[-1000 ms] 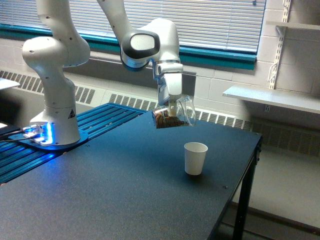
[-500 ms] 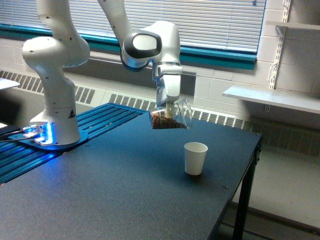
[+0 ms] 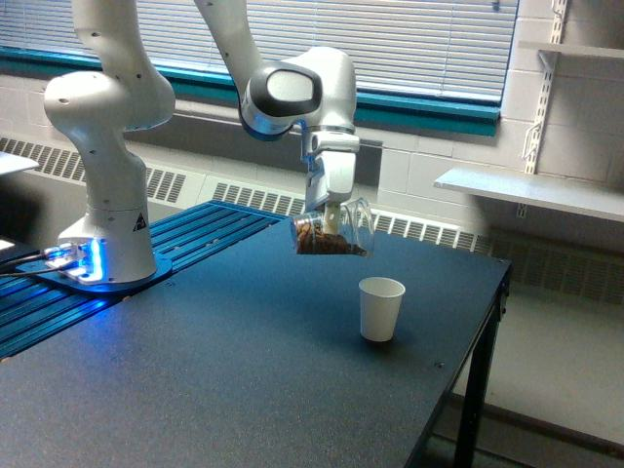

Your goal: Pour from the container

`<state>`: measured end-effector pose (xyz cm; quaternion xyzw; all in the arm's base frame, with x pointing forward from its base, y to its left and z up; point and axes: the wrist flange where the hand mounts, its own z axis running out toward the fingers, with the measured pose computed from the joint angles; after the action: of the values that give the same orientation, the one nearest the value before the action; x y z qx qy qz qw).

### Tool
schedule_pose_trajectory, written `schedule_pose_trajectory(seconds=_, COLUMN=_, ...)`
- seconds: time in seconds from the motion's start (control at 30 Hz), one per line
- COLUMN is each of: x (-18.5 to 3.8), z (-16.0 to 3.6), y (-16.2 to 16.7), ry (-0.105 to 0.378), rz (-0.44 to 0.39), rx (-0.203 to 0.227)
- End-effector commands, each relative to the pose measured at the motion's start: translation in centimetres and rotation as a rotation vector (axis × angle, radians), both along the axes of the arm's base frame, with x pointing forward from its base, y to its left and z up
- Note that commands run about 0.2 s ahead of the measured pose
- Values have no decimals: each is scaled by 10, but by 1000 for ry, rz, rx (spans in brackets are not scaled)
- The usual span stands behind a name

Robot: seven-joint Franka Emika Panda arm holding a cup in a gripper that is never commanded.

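**Two cups, one tipped in the air and one waiting below**

One clear container is hanging above the dark worktop, and the gripper is clamping it from the side, jaws closed on its wall. The container is lying nearly on its side, with its mouth facing the exterior view's right and slightly down. Brown granular bits are gathering along its lower side and toward its base, so the tilt is probably not yet steep enough to send them out; nothing is showing in the air beneath the mouth.

Standing upright on the worktop is a white paper cup, lower and toward the exterior view's right of the container, well apart from it. That placement is likely giving the pour a target: the open mouth is pointing roughly its way. Whether the container's lip is sitting directly over the white cup is hard to judge from this single view, so spilling onto the worktop is looking like the main risk.
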<state>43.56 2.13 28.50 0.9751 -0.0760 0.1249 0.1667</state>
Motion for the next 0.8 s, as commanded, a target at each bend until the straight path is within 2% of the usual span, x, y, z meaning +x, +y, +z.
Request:
schedule_pose_trajectory(seconds=0.03, x=4, z=-1, y=8, ry=12, rz=-8, rx=-17)
schedule_pose_trajectory(seconds=0.8, x=11, z=-13, y=22, ry=65, rz=-23, rx=-57)
